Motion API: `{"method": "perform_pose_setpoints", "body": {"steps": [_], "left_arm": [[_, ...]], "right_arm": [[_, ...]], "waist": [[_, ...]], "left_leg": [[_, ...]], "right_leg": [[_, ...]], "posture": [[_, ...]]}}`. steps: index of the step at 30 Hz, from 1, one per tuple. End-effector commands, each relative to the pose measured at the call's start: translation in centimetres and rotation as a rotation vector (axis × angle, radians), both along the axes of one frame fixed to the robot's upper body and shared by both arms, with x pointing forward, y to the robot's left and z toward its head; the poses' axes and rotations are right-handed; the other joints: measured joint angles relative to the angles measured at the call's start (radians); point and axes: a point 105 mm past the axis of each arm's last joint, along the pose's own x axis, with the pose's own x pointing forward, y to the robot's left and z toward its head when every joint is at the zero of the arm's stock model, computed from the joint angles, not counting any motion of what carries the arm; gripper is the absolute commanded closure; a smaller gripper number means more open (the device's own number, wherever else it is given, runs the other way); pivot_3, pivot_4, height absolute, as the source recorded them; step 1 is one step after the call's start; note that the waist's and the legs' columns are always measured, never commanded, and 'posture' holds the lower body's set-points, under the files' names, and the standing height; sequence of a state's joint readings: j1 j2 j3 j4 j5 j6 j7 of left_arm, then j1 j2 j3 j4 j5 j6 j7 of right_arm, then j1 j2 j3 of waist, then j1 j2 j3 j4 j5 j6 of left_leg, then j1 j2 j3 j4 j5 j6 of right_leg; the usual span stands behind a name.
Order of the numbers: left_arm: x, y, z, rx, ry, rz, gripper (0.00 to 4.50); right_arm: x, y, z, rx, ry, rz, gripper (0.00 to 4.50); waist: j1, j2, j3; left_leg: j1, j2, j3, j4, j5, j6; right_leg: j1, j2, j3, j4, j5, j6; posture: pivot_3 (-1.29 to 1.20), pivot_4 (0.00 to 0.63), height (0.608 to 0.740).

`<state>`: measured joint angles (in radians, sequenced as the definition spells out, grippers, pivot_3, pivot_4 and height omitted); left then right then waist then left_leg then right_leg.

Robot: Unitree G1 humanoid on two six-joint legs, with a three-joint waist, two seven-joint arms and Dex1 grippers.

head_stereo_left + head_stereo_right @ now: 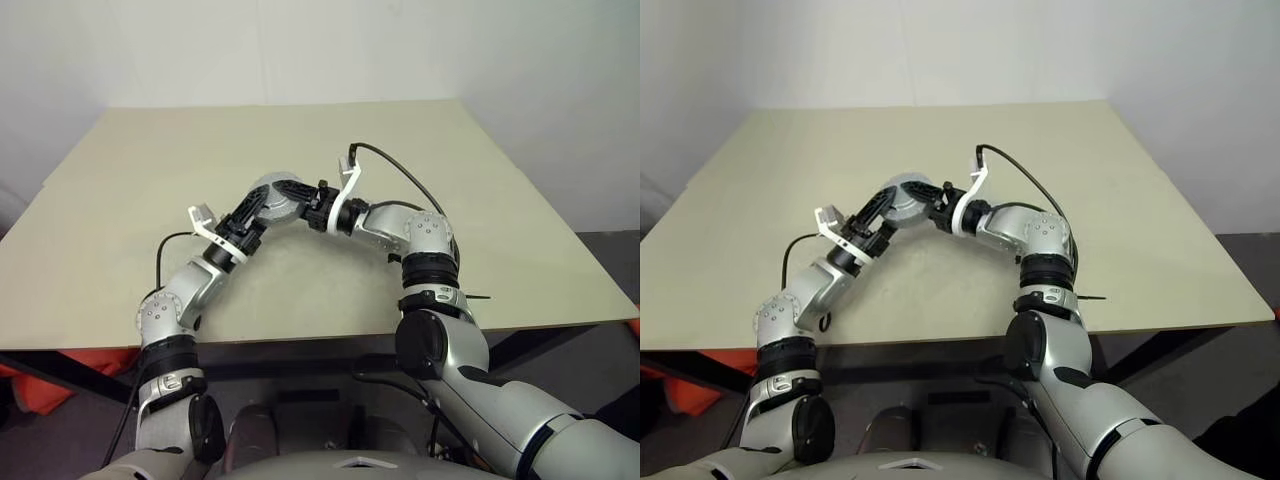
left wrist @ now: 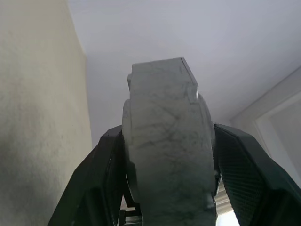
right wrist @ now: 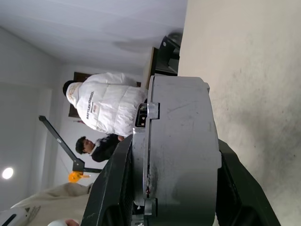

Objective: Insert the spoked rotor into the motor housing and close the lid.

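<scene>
Pale beige table (image 1: pixel 300 130) fills the head views, set against a white wall. Above its middle my left gripper (image 1: pixel 262 210) and my right gripper (image 1: pixel 305 203) meet on 1 round grey part, the motor housing (image 1: pixel 272 193), held off the surface. My left arm comes in from 7 o'clock of it, my right from 3 o'clock.

Left wrist view: the motor housing (image 2: pixel 167 141) stands edge-on, a broad grey rim with a small notch, and my 2 black fingers (image 2: pixel 101 183) stand at its 2 flat sides, not clamped on it.

Right wrist view: the same housing (image 3: pixel 181 146) edge-on, with a seam along the rim, my black fingers (image 3: pixel 110 188) gripping both faces. Beyond it, a person in a white padded jacket (image 3: pixel 108 110).
</scene>
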<state>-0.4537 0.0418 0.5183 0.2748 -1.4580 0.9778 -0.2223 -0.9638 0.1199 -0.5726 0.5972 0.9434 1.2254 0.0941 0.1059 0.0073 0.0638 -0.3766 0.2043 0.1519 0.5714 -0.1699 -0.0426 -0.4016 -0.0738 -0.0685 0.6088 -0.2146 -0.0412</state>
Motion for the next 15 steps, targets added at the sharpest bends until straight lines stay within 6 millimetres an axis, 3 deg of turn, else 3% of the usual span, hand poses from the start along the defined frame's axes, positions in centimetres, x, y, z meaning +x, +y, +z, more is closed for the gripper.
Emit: {"method": "perform_pose_setpoints", "body": {"steps": [1,5,15], "left_arm": [[0.22,-0.39,1.41,0.006,-0.063,-0.013,1.58],[0.43,-0.41,1.4,0.01,-0.067,-0.005,2.36],[0.6,-0.36,1.16,0.016,-0.062,0.005,2.36]], "right_arm": [[-0.27,0.74,2.35,0.076,-0.077,0.01,2.29],[-0.19,0.68,2.35,0.074,-0.079,0.005,2.29],[0.02,0.64,2.34,0.066,-0.084,-0.006,2.29]], "waist": [[0.0,0.0,0.0],[0.001,0.0,0.0],[0.001,0.0,0.0]], "left_leg": [[0.0,0.0,0.0,0.0,0.0,0.0],[0.0,0.0,0.0,0.0,0.0,0.0],[0.0,0.0,0.0,0.001,0.0,0.0]], "right_leg": [[0.0,0.0,0.0,0.0,0.0,0.0],[0.0,0.0,0.0,0.0,0.0,0.0],[0.0,0.0,0.0,0.0,0.0,0.0]], "posture": [[0.0,0.0,0.74],[0.0,0.0,0.74],[0.0,0.0,0.74]]}}
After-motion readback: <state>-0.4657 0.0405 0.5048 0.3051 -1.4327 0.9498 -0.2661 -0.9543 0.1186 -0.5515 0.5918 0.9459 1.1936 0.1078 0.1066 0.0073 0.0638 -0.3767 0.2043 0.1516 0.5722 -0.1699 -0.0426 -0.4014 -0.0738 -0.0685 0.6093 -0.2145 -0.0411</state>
